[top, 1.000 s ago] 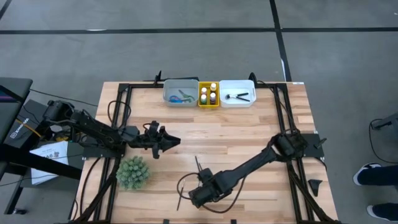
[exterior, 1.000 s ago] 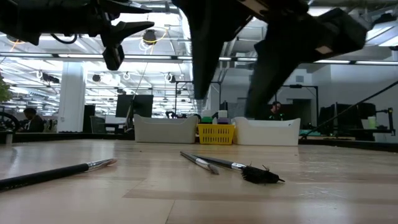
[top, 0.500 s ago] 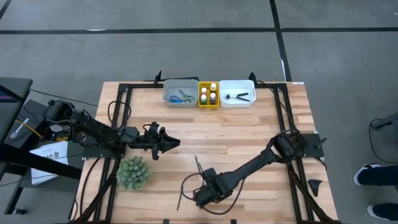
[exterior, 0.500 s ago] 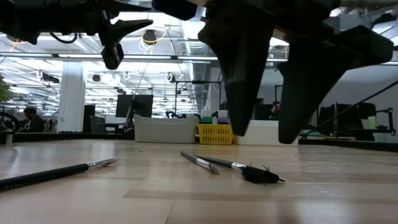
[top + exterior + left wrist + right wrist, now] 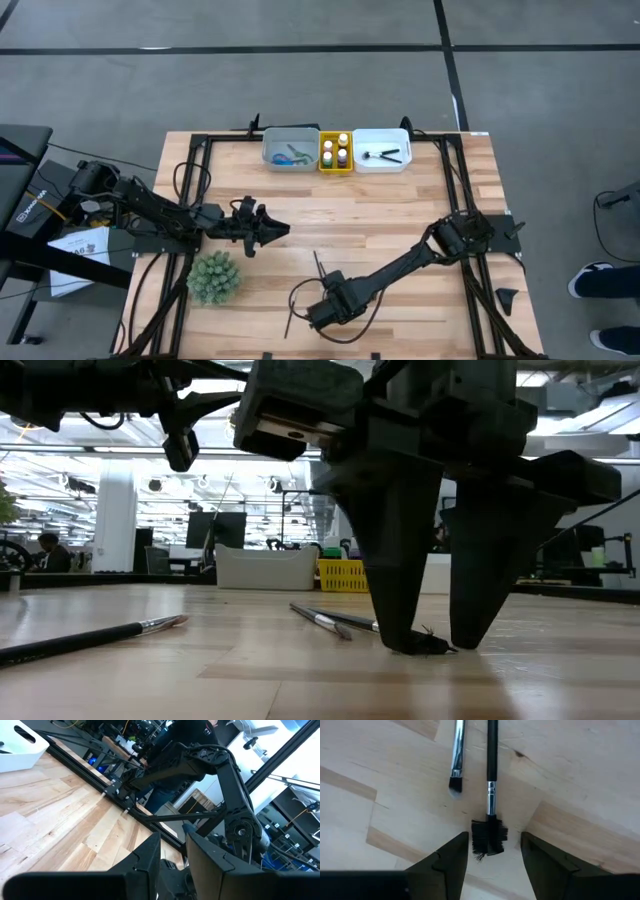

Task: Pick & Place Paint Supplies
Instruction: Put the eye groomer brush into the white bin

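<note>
The left tool point(image 5: 268, 231) hovers mid-worktop, seemingly clenched on nothing, waiting. Near the front edge, the right tool point(image 5: 490, 851) stands released, fingers straddling the splayed brush point(image 5: 490, 820) lying flat, poised to pinch its bristle end.

A large open lab or workshop hall: a wooden table point(image 5: 400, 200) on grey concrete floor point(image 5: 300, 90), ceiling strip lights point(image 5: 90, 452), rows of monitors point(image 5: 210, 528) and benches behind.
</note>
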`<state>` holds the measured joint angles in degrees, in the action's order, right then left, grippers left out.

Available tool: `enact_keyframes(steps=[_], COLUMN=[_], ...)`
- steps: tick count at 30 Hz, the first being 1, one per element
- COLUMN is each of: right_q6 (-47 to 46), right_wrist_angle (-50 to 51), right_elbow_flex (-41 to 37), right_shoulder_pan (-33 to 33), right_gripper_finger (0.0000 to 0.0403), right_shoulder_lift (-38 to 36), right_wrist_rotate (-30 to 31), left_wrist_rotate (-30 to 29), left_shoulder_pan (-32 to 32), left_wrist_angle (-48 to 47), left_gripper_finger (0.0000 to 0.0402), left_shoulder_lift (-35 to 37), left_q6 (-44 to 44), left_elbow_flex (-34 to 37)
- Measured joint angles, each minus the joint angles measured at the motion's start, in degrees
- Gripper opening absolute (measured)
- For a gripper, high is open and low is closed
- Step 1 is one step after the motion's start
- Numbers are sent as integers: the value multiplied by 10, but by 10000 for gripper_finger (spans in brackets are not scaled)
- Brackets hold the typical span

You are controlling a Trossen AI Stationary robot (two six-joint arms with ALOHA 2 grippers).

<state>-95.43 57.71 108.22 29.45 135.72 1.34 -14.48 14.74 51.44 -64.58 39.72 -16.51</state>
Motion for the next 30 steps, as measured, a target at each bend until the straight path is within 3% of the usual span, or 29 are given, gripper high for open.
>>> enact_keyframes(steps=[19,23,30], right_q6=[14,36,60], right_wrist_angle=[11,34,118], right_elbow_flex=[-1,24,92], right_shoulder_pan=[1,2,-1], right_gripper_finger=[27,12,20], right_shoulder_lift=[0,4,7], right_wrist_rotate=[2,10,36], left_wrist_rotate=[0,0,0], left_shoulder_pan=[0,0,0], left_wrist_angle=[0,0,0], left_gripper_finger=[88,88,88], left_shoulder_lift=[0,0,0], left_q6=[0,0,0], left_elbow_flex=[0,0,0])
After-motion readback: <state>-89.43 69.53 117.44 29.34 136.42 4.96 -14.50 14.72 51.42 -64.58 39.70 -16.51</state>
